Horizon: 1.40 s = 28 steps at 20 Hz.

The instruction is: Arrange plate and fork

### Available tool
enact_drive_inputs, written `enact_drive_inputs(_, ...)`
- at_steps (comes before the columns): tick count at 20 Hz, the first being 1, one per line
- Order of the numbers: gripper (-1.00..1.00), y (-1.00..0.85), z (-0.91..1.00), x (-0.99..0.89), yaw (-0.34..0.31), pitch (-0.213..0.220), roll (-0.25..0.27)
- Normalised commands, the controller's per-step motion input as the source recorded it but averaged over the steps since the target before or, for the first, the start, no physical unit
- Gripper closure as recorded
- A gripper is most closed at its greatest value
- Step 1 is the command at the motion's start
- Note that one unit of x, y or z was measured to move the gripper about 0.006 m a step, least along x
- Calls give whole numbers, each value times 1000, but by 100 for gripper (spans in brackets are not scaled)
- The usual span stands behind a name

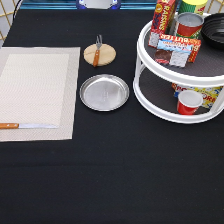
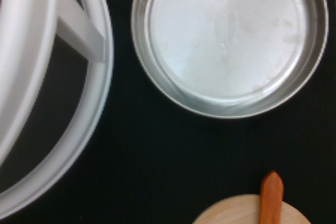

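Note:
The silver plate (image 1: 104,92) lies on the black table just right of the placemat, and it fills much of the wrist view (image 2: 229,55). Just above it in the exterior view, the fork (image 1: 97,49) rests across a round wooden coaster (image 1: 99,55), tines pointing to the exterior view's top. In the wrist view only the tip of the fork's brown handle (image 2: 271,197) and an edge of the coaster (image 2: 232,212) show. The gripper does not appear in the exterior view.
A beige placemat (image 1: 37,92) covers the exterior view's left, with a wooden-handled knife (image 1: 25,126) near its lower edge. A white two-tier turntable rack (image 1: 150,75) at the right holds boxes, cans and a red cup (image 1: 190,102); its rim (image 2: 67,125) shows in the wrist view.

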Motion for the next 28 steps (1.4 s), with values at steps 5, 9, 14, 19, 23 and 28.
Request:
enact_drive_inputs(5,-100,0,55,228,0,4,-11)
enact_drive_inputs(9,-100,-41,136,631,0,26,-13)
enact_drive_inputs(14,-100,-277,109,906,1,90,32)
enact_drive_inputs(19,-100,-401,14,818,27,66,96)
enact_drive_inputs(23,-100,-418,0,702,71,35,136)
enact_drive_inputs(28,-100,-412,-75,686,64,35,150)
